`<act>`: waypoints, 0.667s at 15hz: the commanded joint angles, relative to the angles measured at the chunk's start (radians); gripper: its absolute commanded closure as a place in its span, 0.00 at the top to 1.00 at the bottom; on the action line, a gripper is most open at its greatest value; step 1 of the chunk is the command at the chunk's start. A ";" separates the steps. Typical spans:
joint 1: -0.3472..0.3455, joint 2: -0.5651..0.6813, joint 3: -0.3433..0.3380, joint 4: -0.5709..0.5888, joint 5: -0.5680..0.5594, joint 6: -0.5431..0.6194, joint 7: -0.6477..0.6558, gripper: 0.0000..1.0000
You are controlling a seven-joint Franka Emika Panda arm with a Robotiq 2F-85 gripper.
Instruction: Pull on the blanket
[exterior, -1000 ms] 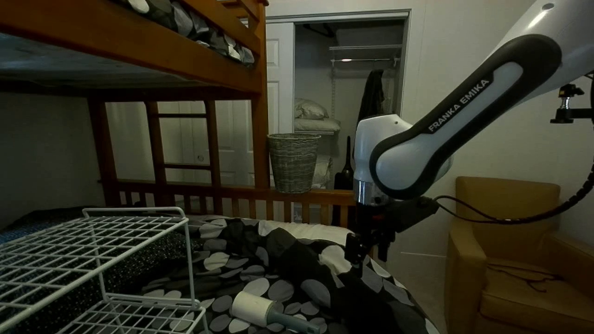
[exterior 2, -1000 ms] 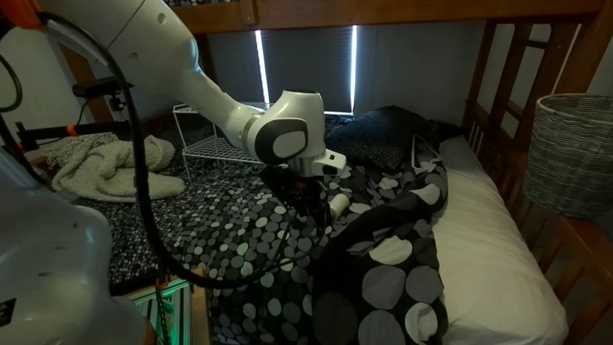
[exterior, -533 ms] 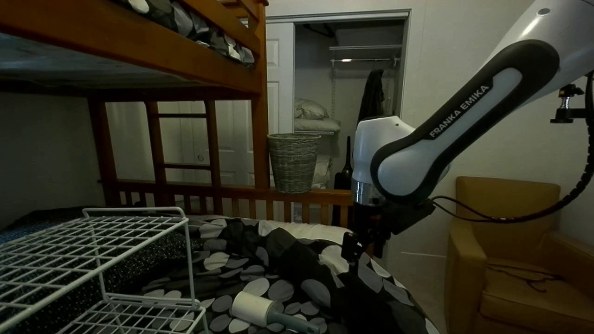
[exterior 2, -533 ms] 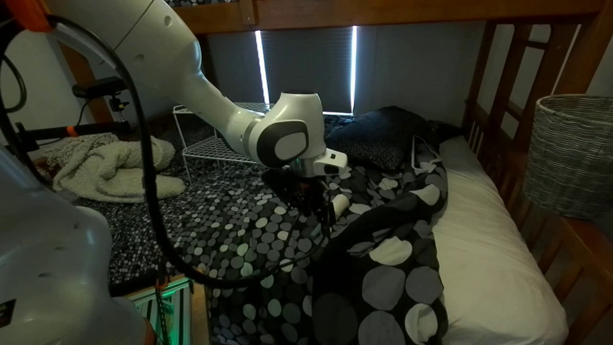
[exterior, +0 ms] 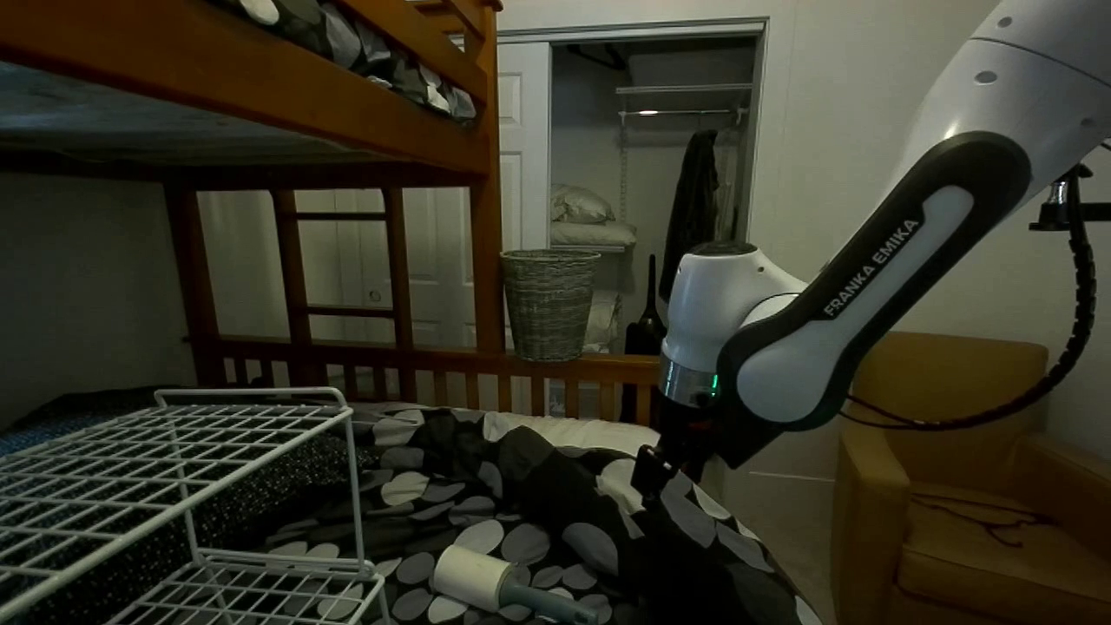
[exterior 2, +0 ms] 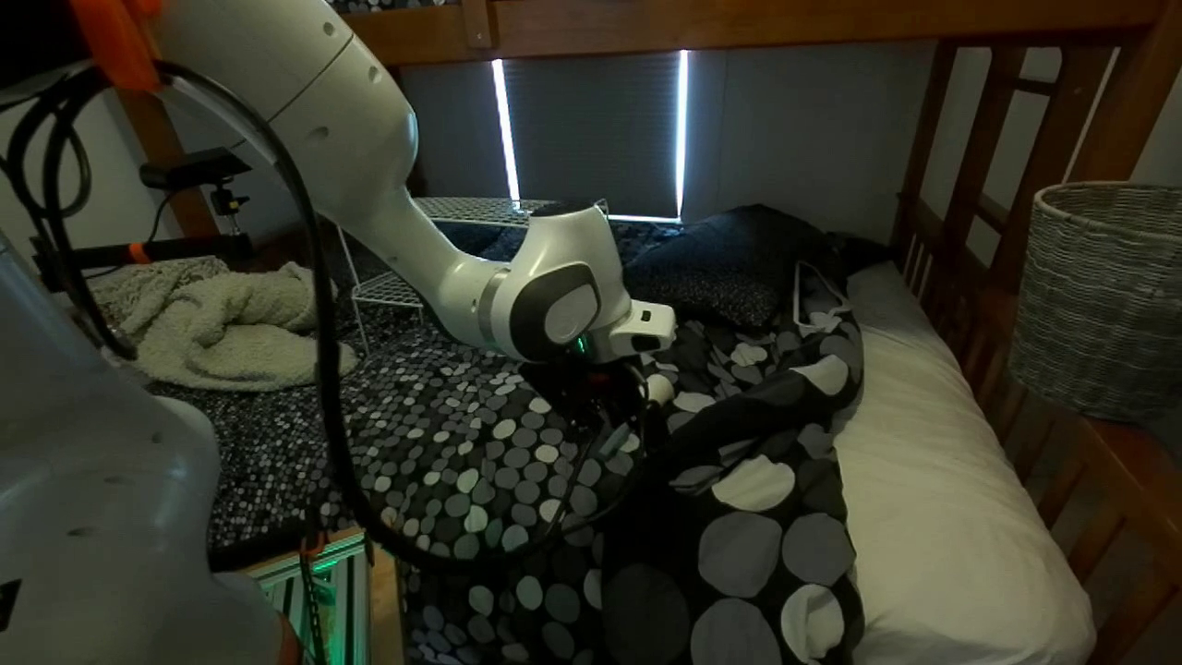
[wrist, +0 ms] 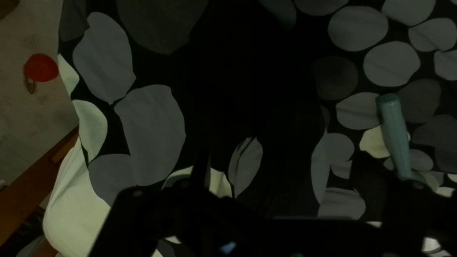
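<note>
Compared with half a second earlier, my arm (exterior: 868,295) has dropped: its wrist sits lower in both exterior views. The blanket (exterior 2: 739,554) and the roller (exterior: 486,580) resting on it look unmoved. Materials: soft black cloth, rounded grey and white spots, spread rumpled over the smooth pale mattress (exterior 2: 933,480), a thick fold along one side. Roller: white cylinder, grey-green handle. The basket (exterior: 551,304): woven, tapering downward. The gripper (wrist: 282,159): in wrist view, dark fingers well apart, blanket showing between them. Whether the tips touch cloth, I cannot tell.
</note>
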 commanded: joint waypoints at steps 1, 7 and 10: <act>-0.010 0.053 -0.001 0.000 -0.090 0.036 0.067 1.00; -0.003 0.161 0.004 0.038 -0.282 0.066 0.226 1.00; 0.013 0.215 -0.004 0.069 -0.383 0.057 0.316 1.00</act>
